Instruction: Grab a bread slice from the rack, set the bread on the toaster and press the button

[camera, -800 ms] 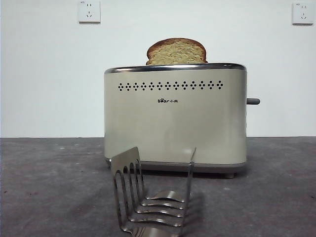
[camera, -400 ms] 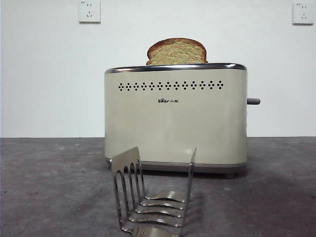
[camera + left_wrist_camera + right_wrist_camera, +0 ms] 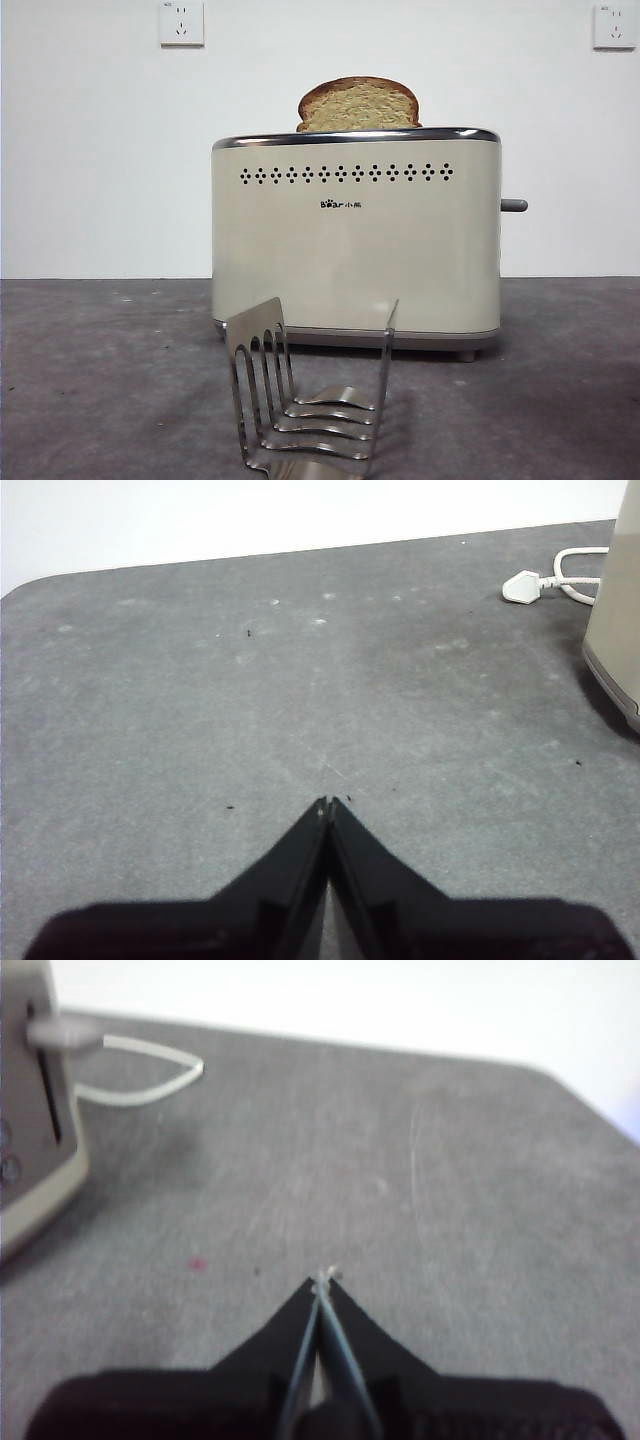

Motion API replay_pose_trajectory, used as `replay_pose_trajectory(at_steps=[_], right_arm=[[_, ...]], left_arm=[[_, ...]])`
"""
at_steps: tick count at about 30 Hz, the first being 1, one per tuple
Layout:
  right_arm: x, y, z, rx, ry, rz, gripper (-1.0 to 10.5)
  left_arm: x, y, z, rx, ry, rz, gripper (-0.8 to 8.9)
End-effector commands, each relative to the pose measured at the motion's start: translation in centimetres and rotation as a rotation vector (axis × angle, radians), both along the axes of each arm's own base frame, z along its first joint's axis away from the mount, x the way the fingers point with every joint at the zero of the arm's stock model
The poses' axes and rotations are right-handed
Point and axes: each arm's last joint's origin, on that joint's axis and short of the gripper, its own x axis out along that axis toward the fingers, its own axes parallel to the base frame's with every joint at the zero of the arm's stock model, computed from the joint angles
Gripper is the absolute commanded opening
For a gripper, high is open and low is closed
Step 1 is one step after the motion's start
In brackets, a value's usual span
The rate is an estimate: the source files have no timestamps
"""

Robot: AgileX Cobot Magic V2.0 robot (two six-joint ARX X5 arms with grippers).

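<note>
One slice of bread (image 3: 357, 104) stands upright in the top of one toaster (image 3: 355, 240), only its rounded upper part showing above the chrome rim; the rest is hidden inside. One rack (image 3: 308, 395) sits on the table (image 3: 100, 380) at 6 o'clock from the toaster, close to the camera, with no bread in it; its lower edge is cut off by the frame. One button (image 3: 513, 205) sticks out of the toaster's narrow side at 3 o'clock, up near the level of the logo. Toaster front reads "Bear" plus two small characters too small to make out; one row of dot holes above it. Two wall sockets (image 3: 181, 22) at 11 and 1 o'clock on the white wall. Left gripper (image 3: 327, 805) hangs over bare table, jaws closed on nothing; one white plug (image 3: 522, 586) with cord lies beside the toaster edge in that view. Right gripper (image 3: 326, 1280) also closed and empty, over bare table; that view is blurred, showing the toaster's side with the lever and a loop of white cord (image 3: 150, 1072).
</note>
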Motion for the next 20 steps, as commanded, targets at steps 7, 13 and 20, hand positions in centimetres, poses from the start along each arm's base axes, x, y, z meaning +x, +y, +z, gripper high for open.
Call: replay_pose_trajectory(at_steps=[7,13,20], right_arm=[[-0.08,-0.21,-0.12,0.045,-0.022,-0.082,0.0],[-0.07,-0.12,-0.12,0.075,-0.023,-0.056,0.0],[-0.06,-0.10,-0.13,0.075,-0.021,-0.050,0.0]], left_arm=[[0.04,0.04,-0.30,-0.009,0.004,0.006,-0.04],[0.05,0.04,-0.31,-0.009,0.004,0.006,-0.03],[0.04,0.04,-0.30,-0.009,0.004,0.006,-0.03]])
